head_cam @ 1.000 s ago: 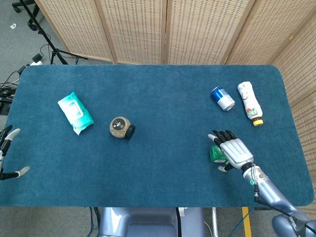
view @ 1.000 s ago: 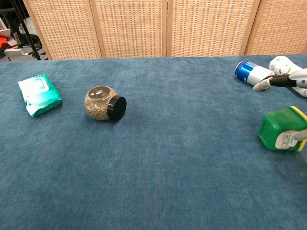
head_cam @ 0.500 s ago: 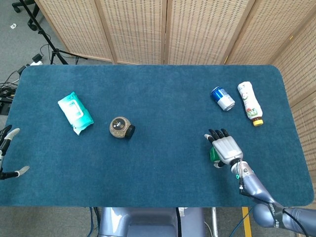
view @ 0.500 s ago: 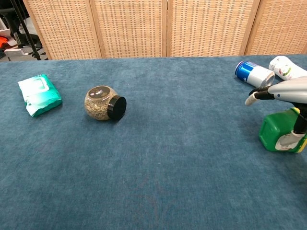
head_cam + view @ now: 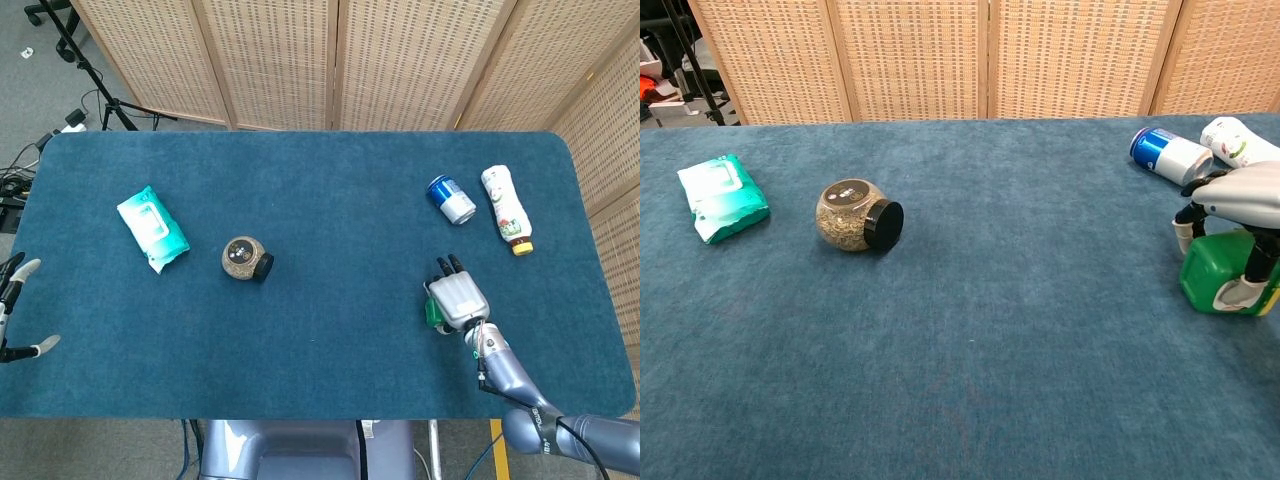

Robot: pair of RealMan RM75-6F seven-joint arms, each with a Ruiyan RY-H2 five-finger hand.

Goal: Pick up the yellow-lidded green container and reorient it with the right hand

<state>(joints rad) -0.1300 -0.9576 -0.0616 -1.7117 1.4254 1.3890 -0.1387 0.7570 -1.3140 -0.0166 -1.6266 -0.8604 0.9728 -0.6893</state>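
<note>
The green container (image 5: pixel 432 312) (image 5: pixel 1215 265) lies on the blue table near the front right, its yellow lid mostly hidden at the right edge of the chest view. My right hand (image 5: pixel 458 296) (image 5: pixel 1240 200) lies on top of it, fingers curled down over its left side and the thumb against its front, gripping it. The container still rests on the cloth. My left hand (image 5: pixel 12 305) shows only at the far left edge of the head view, fingers apart and holding nothing.
A blue can (image 5: pixel 451 199) (image 5: pixel 1168 154) and a white bottle (image 5: pixel 506 222) (image 5: pixel 1237 140) lie just behind the right hand. A round jar with a black lid (image 5: pixel 245 259) (image 5: pixel 852 214) and a teal wipes pack (image 5: pixel 152 227) (image 5: pixel 722 197) lie on the left half.
The right hand has lowered onto the green container, and its fingers, spread out before, have curled down around it. The left hand has not moved.
</note>
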